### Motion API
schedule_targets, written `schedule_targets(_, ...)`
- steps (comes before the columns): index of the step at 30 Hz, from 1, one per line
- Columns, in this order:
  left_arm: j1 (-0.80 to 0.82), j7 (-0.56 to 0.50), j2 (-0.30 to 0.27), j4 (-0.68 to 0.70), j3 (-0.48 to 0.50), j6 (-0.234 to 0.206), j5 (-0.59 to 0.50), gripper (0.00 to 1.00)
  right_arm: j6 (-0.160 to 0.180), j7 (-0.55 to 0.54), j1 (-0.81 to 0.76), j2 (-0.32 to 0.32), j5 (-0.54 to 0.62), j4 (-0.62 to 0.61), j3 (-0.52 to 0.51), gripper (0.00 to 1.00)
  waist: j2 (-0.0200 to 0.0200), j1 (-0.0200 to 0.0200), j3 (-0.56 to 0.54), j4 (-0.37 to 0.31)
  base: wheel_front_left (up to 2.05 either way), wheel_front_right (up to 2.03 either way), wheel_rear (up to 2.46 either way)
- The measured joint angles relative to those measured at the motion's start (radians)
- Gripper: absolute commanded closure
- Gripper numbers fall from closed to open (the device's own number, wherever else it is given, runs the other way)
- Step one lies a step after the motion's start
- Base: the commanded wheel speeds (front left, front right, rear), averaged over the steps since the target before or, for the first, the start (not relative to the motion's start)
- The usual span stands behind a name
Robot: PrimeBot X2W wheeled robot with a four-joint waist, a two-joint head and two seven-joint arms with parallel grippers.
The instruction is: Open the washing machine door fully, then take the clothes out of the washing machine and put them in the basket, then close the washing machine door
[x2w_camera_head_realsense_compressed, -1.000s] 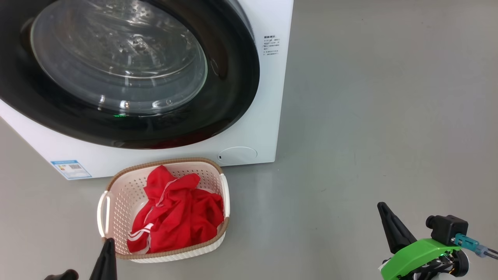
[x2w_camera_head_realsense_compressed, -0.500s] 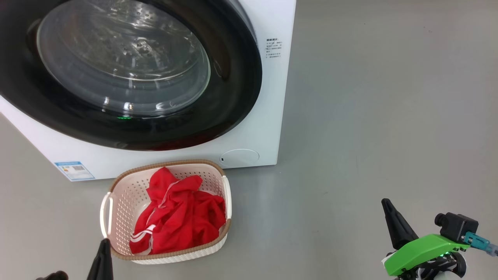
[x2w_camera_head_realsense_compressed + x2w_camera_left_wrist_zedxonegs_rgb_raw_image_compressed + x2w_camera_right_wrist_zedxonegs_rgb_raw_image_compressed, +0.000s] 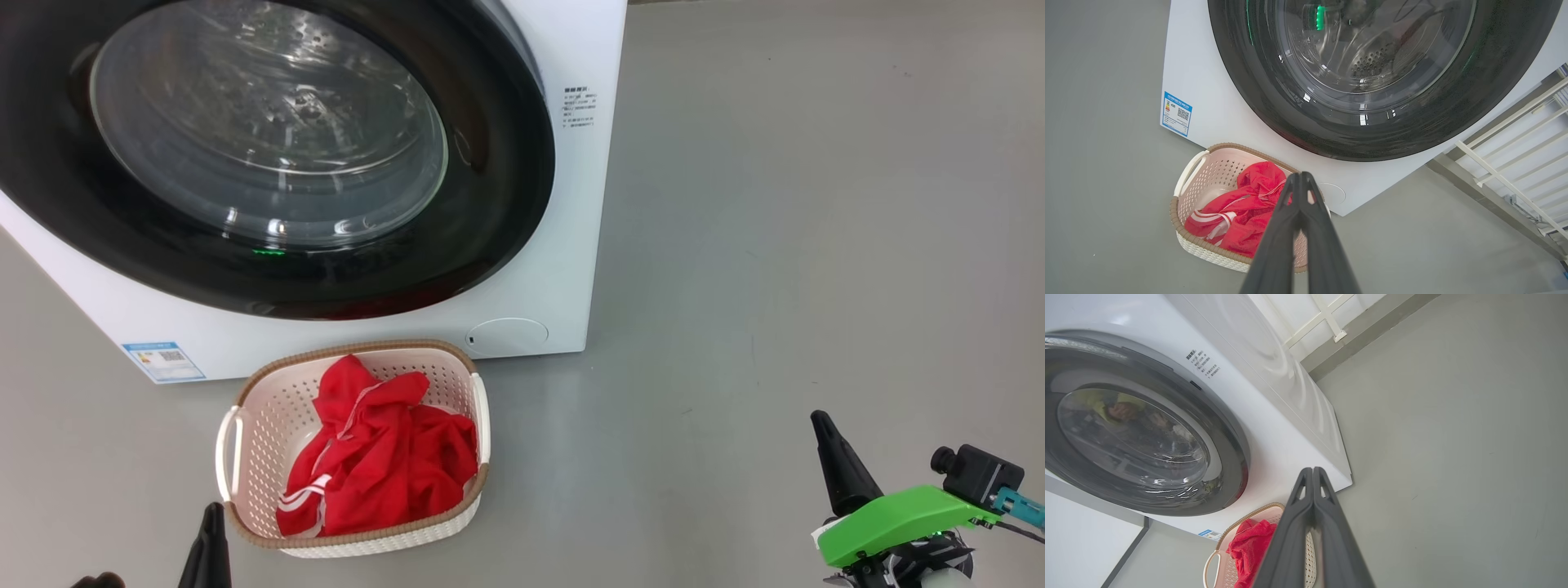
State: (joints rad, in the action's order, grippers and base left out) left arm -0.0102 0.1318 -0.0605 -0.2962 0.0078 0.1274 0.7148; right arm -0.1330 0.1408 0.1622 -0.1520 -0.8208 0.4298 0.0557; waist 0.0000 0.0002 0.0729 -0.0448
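Head camera has shifted, sliding the scene slightly; the laundry lies as before.
Left gripper [image 3: 1299, 177] and right gripper [image 3: 1312, 470] hang low, fingers pressed together, empty. The clothes [image 3: 384, 465], soft and limp, lie heaped in the basket [image 3: 351, 349] just before the washing machine [image 3: 571, 245]; pinch a raised fold if needed. The washing machine door [image 3: 490, 204] looks shut.

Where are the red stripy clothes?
In the head view's lower left, the bright red striped clothes lie inside the cream perforated basket, on the floor before the white washing machine.
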Motion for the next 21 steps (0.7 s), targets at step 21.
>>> schedule_targets(21,0.020,-0.061,0.005,0.005,0.019,0.000,0.221,1.00,0.000,-0.061,-0.020,0.025,-0.192,-0.038,-0.043,1.00,0.0001,-0.0001,-0.017,0.011,0.00,0.00,0.00)
